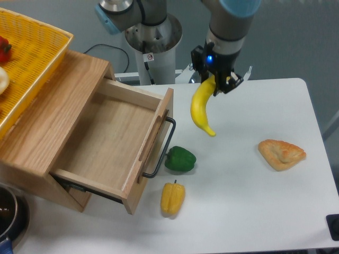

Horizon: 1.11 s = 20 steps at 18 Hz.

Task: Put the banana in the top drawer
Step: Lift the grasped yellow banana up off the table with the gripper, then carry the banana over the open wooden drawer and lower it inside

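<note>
1. Far left: a yellow wicker basket (37,50) is sitting on top of the light wooden cabinet (47,121), with a red item and a pale item showing at its left edge; neither can be identified.
2. Left of centre: the top drawer (114,143) is standing pulled out, its floor lying bare and its black bar handle (161,148) facing right. Opening is therefore judged done.
3. Near left corner: a dark round vessel (8,214) is showing partly at the frame edge.
4. Centre, near side: a green bell pepper (180,159) is lying just beside the handle, and a yellow bell pepper (172,198) is lying nearer, both on the table.
5. Centre, far side: the gripper (216,79) is clamping the top end of the banana (201,108), which is hanging downward, clear of the table and to the right of the drawer.
6. Progress judgement: pick-up and lift are complete; carrying leftward over the drawer, lowering and releasing are outstanding.
7. Right: a golden pastry (282,153) is lying well apart from the other items.
8. Surface and room: the white table (254,211) is running to a rounded far-right corner; the arm's base column (153,39) and cable are standing at the far edge, against a grey floor.
</note>
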{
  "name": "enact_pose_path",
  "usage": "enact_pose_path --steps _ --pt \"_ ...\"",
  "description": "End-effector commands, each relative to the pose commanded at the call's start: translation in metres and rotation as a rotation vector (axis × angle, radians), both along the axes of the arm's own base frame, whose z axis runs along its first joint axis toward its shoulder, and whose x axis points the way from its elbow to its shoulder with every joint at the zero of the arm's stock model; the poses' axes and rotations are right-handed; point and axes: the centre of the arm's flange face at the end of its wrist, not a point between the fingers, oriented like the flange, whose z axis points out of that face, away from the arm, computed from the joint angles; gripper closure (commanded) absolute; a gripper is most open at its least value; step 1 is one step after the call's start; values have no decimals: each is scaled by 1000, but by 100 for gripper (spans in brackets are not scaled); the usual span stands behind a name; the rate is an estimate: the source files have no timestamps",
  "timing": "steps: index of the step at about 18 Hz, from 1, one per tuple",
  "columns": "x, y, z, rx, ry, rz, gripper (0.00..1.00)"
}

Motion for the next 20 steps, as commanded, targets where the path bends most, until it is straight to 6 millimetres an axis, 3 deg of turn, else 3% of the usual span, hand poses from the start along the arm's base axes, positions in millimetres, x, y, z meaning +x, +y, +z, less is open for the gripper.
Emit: enact_pose_path --steps 8,15,20 --pt "38 -1 30 57 -6 64 85" --pt "89 51 24 49 -32 94 85" --pt "128 91 4 10 -65 96 85"
